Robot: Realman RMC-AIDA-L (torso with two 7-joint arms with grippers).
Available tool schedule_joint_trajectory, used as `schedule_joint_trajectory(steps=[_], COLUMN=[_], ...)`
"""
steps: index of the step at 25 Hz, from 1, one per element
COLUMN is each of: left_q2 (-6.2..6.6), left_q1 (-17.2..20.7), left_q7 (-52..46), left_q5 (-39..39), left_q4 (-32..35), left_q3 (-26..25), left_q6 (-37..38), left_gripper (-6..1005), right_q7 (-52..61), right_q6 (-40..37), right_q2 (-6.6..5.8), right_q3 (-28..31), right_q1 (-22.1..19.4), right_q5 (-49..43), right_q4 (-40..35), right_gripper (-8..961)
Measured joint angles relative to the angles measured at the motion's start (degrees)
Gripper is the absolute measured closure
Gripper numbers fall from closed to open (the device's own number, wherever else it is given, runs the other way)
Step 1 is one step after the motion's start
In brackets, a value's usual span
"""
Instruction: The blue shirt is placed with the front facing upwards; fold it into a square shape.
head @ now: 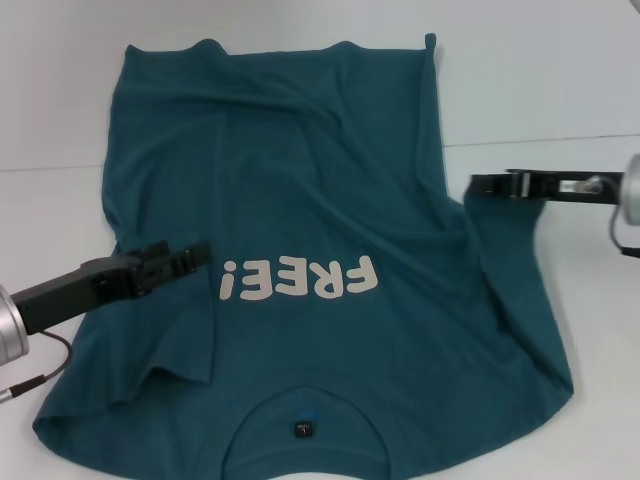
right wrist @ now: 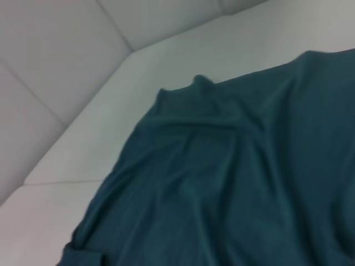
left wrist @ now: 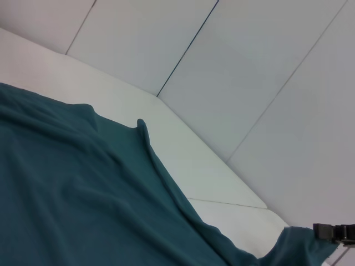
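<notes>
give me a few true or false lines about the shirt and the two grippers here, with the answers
1. The blue shirt lies with its FREE! lettering facing up. True.
2. The neck label is at the shirt's far edge, away from the robot. False: it is at the near edge, by the collar.
3. The left gripper is over the shirt, beside the lettering. True.
4. The right gripper is at the collar. False: it is at the shirt's right edge, where the sleeve begins.
5. The shirt is already folded into a square. False: it is spread out and wrinkled on the white table.
</notes>
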Motion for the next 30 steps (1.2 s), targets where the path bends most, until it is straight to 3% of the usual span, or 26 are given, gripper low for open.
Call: schedule_joint_trajectory(steps=[8,13,17,24,30], left_q2=[0.00,0.00,0.00,0.00,0.07], left_q1=[-0.1,0.0,0.0,-0.2,-0.3], left_q7=[0.1,0.1,0.2,0.3,0.3], left_q5=[0.0,0.0,0.0,0.0,0.0], left_q4=[-0.1,-0.1,-0.1,-1.0,-1.3], left_q3=[0.0,0.0,0.0,0.0,0.2], left_q6=[-0.2,-0.6,-0.6,-0.8,-1.3], left_gripper=[96,96,96,96,96], right_q7=[0.0,-1.5,-1.6,-1.8,0.8], right_q6=[4.1,4.4,4.5,3.5,3.3], right_q2=[2.35,2.79,2.81,0.88,-0.98], right_q3=[-6.1,-10.1,-10.2,-9.9,-9.7], right_q1=[1.7,2.3,2.2,-0.4,-2.7], right_q5=[0.0,0.0,0.5,4.5,4.3], right_q4=[0.8,2.2,2.3,1.9,2.3], right_gripper=[879,875,783,622,301])
